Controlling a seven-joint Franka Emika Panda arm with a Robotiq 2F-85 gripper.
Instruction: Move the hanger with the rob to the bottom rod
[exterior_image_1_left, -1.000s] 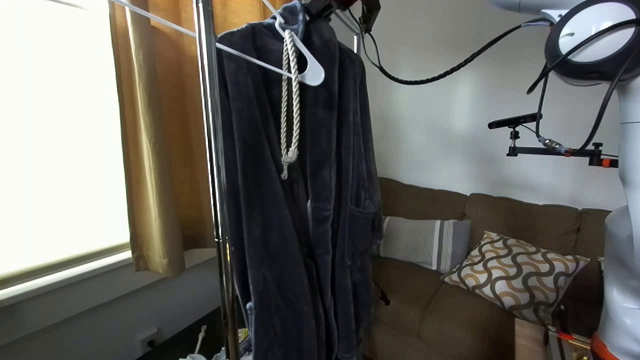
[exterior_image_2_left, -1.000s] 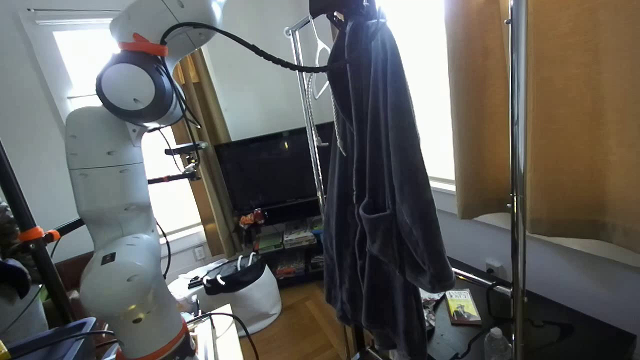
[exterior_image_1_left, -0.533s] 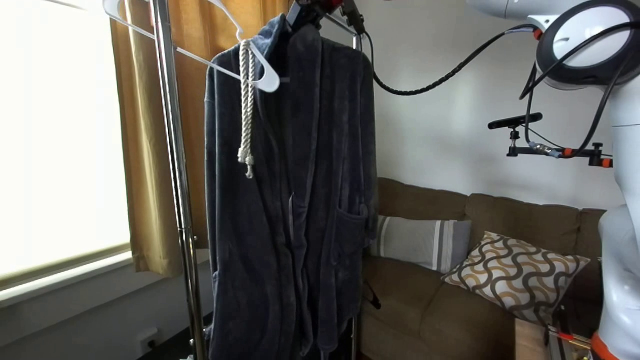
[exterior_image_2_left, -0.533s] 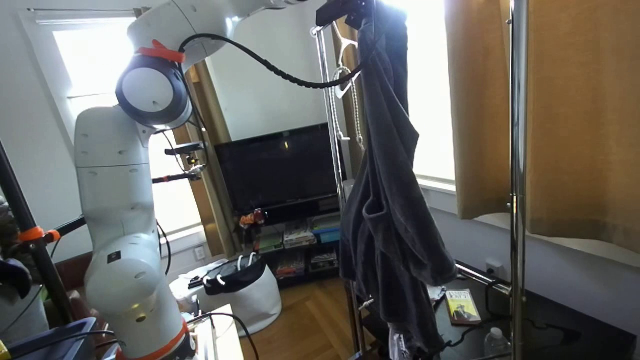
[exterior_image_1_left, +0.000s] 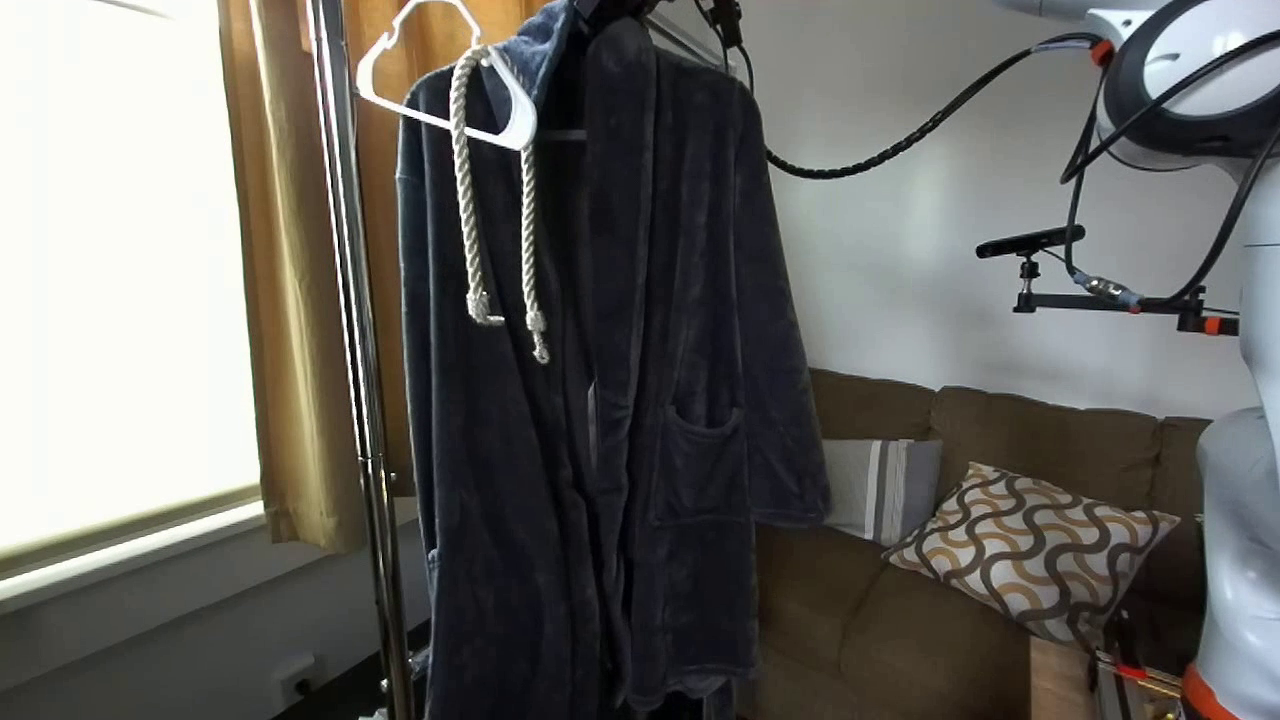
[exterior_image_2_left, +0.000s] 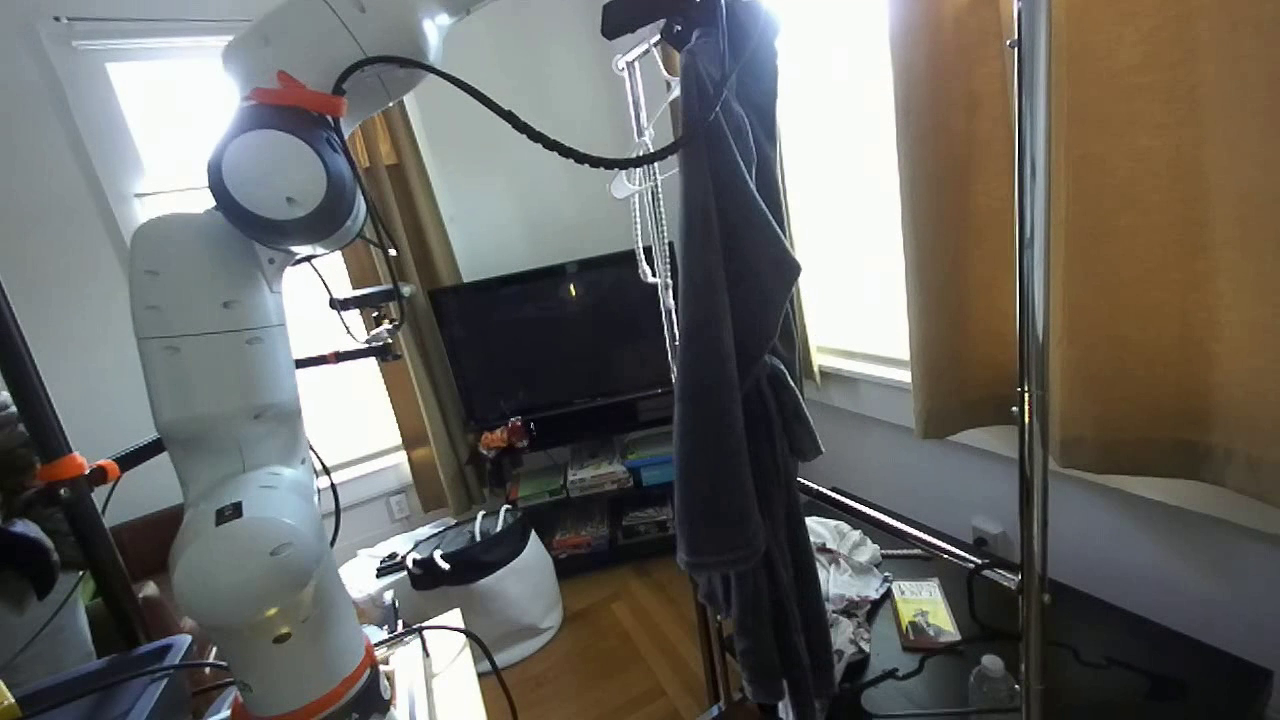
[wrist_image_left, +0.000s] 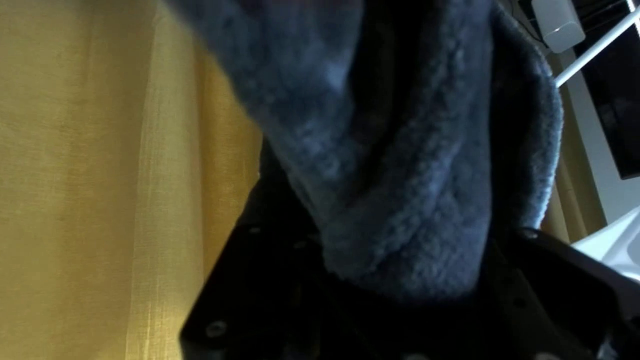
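Note:
A dark blue-grey robe hangs full length in both exterior views. My gripper is at its collar, near the top edge of that view. In the wrist view, folded cloth of the robe fills the space between the gripper's dark fingers, shut on it; the fingertips are hidden. The robe's hanger is mostly hidden; a short pale bar shows in the neck opening. A chrome rod is at the rack's top, and a low chrome bar runs behind the robe. Which is the bottom rod I cannot tell.
A white hanger with a looped rope hangs beside the robe's collar. Chrome posts stand close by. Behind are a curtain, a sofa, and a black table bearing a book.
The robe has turned, and its free sleeve has swung. Gripper and robe went right, then back left in an exterior view. The rack's post and the white hanger have shifted left in an exterior view.

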